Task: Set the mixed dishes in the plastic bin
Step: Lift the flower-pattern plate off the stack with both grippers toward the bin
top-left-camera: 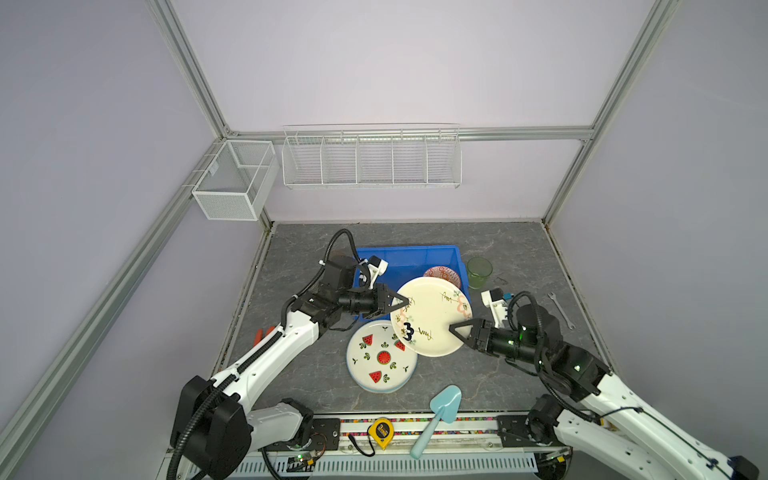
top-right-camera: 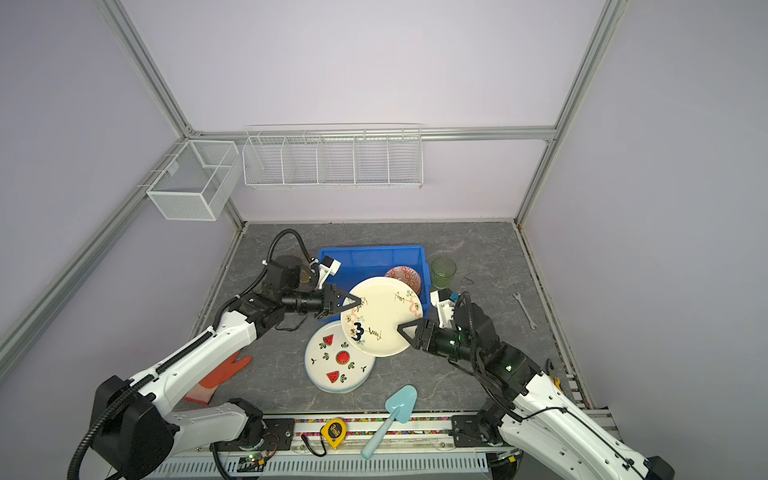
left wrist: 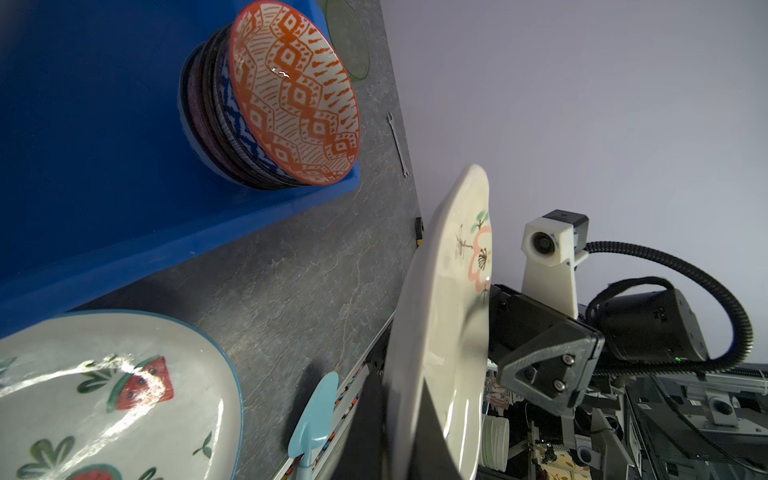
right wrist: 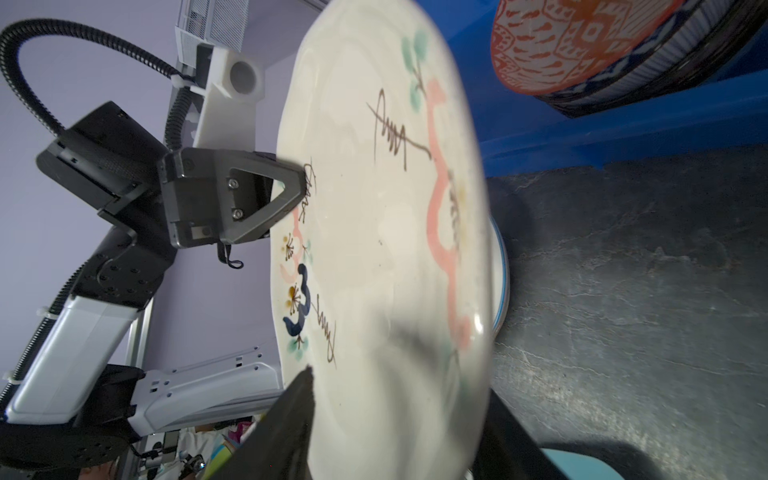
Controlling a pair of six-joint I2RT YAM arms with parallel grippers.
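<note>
We hold the cream plate [top-left-camera: 432, 316] aloft and tilted over the near rim of the blue bin [top-left-camera: 415, 257], not yet inside. Our left gripper [top-left-camera: 401, 302] is clenched on the plate's rim at nine o'clock. Our right gripper [top-left-camera: 455, 328] straddles the rim at four o'clock, but those jaws are still closing and do not grip yet. Two opposite holds, we judge, will stop so broad a dish swinging as it clears the stacked bowls [top-left-camera: 441, 273] at its twelve o'clock. The watermelon plate [top-left-camera: 380, 359] lies on the table [top-left-camera: 519, 374] at seven o'clock, the green cup [top-left-camera: 479, 272] outside the bin at one. The plate's brown scribbles spell nothing readable, and the tape measure [top-left-camera: 381, 432] label is too small.
</note>
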